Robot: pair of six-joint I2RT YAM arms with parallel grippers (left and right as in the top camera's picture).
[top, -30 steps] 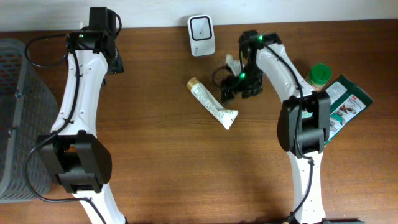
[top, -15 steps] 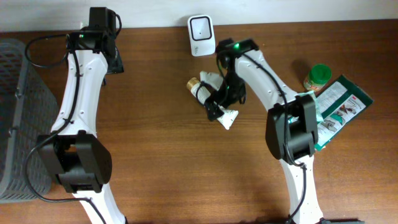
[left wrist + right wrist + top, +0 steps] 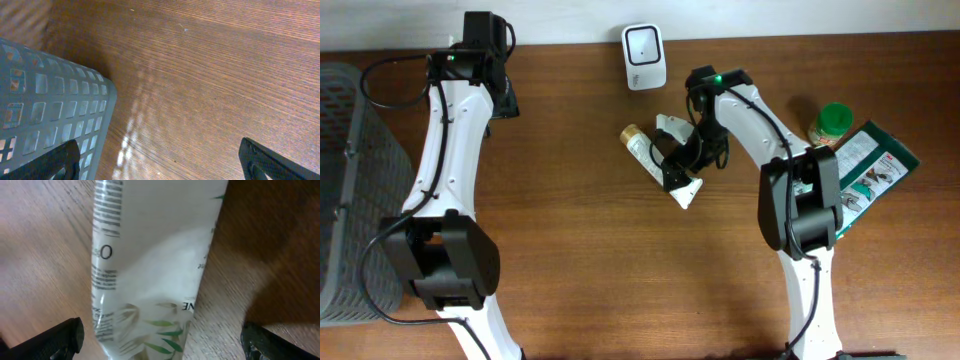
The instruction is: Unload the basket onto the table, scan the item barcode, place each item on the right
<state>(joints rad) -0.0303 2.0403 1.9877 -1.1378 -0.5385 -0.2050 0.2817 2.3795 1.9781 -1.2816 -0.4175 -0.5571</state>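
Observation:
The item is a white tube (image 3: pixel 643 148) with a gold cap and green leaf print, lying slantwise on the wooden table. In the right wrist view the tube (image 3: pixel 150 255) runs down between the jaws, a barcode (image 3: pixel 107 206) along its left edge. My right gripper (image 3: pixel 677 168) hovers over the tube's lower half, open, its jaws wide on either side and apart from it (image 3: pixel 162 345). The white scanner (image 3: pixel 644 44) stands at the table's back edge. My left gripper (image 3: pixel 501 96) is far to the left at the back, open over bare wood (image 3: pixel 157 165).
A grey mesh basket (image 3: pixel 345 190) stands at the left edge, and its corner (image 3: pixel 45 100) shows in the left wrist view. At the right lie a green-lidded jar (image 3: pixel 833 122) and a green packet (image 3: pixel 870 172).
My right gripper has swung left from beside the tube to over its lower half, and its jaws have spread wider. The tube lies as before. The left arm has not moved.

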